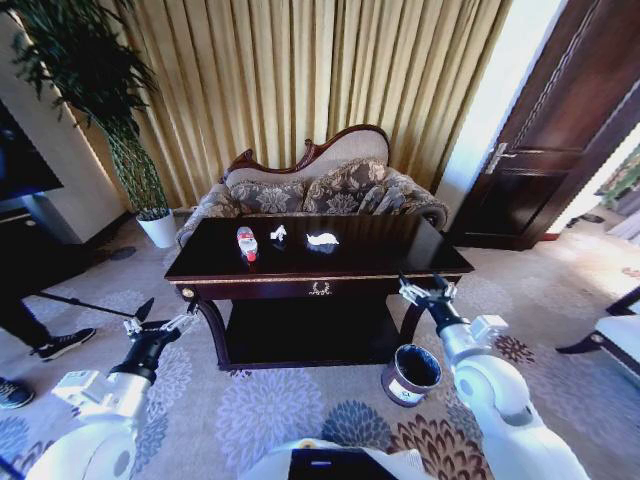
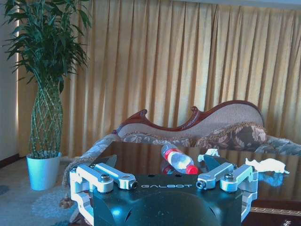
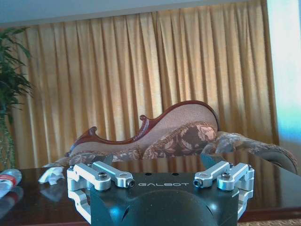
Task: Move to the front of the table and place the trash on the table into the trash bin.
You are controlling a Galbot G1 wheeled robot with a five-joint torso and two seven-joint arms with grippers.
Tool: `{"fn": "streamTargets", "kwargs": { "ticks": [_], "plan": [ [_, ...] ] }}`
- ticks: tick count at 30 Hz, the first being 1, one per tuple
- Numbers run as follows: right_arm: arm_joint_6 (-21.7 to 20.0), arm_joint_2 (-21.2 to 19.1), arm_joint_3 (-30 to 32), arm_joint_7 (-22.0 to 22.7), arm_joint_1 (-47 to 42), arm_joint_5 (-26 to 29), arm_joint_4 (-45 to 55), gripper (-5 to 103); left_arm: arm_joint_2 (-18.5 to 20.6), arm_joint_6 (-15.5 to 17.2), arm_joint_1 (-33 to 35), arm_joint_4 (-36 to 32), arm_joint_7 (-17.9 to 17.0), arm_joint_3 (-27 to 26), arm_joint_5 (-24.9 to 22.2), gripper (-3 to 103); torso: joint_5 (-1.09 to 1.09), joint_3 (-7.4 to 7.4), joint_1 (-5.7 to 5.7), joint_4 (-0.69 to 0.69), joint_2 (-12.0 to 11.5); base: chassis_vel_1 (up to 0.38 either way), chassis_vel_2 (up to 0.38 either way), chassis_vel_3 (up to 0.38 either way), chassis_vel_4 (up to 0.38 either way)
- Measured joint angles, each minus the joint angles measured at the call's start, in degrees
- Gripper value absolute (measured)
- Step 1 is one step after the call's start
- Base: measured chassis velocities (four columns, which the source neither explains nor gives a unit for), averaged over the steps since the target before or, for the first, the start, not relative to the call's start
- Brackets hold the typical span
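Note:
The dark glossy table (image 1: 400, 262) stands in front of me, with the trash on its top. A small clear bottle (image 1: 246, 243) with a red label lies left of centre, and two crumpled white paper scraps (image 1: 322, 239) lie to its right. The trash bin (image 1: 411, 373) sits on the carpet by the table's front right leg. My left gripper (image 1: 160, 320) hangs open, short of the table's front left corner. My right gripper (image 1: 428, 291) is open at the front right edge, above the bin. The left wrist view shows the left gripper (image 2: 160, 162) facing the bottle (image 2: 178, 160) and a scrap (image 2: 268, 165). In the right wrist view the right gripper (image 3: 157, 160) faces the tabletop (image 3: 273, 183).
A patterned sofa (image 1: 330, 185) stands right behind the table. A tall plant in a white pot (image 1: 158, 228) is at the back left. A person's shoes (image 1: 62, 343) rest on the carpet at the left. A dark door (image 1: 545, 170) and a chair edge (image 1: 615, 335) are on the right.

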Motion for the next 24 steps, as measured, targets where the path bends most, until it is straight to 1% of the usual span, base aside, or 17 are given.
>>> {"fn": "streamTargets", "kwargs": {
  "ticks": [3, 6, 17, 24],
  "plan": [
    [-0.7, 0.3, -0.9, 0.0, 0.2, -3.0, 0.1, 100, 0.8, 0.5, -0.7, 0.0, -0.4, -1.1, -0.2, 100, 0.01, 0.00, 0.00, -0.01, 0.0, 0.000, 0.000, 0.000, 0.000],
    [-0.7, 0.3, -1.1, 0.0, 0.6, -4.1, -0.9, 100, 1.1, 1.2, -1.3, 0.0, -0.6, -1.7, -1.1, 100, 0.01, 0.01, 0.00, 0.00, 0.0, 0.000, 0.000, 0.000, 0.000],
    [-0.7, 0.1, -1.3, 0.0, 1.1, -4.4, -2.2, 100, 2.7, 1.5, -3.7, 0.0, -0.5, -1.5, -2.7, 100, 0.01, 0.00, -0.01, -0.01, 0.0, 0.000, 0.000, 0.000, 0.000],
    [-0.7, -0.1, -2.0, 0.0, 1.6, -4.3, -2.6, 100, 2.8, 1.5, -3.7, 0.0, -0.4, -1.6, -3.0, 100, 0.01, 0.00, -0.01, 0.00, 0.0, -0.058, 0.061, 0.051, -0.066]
  ]
}}
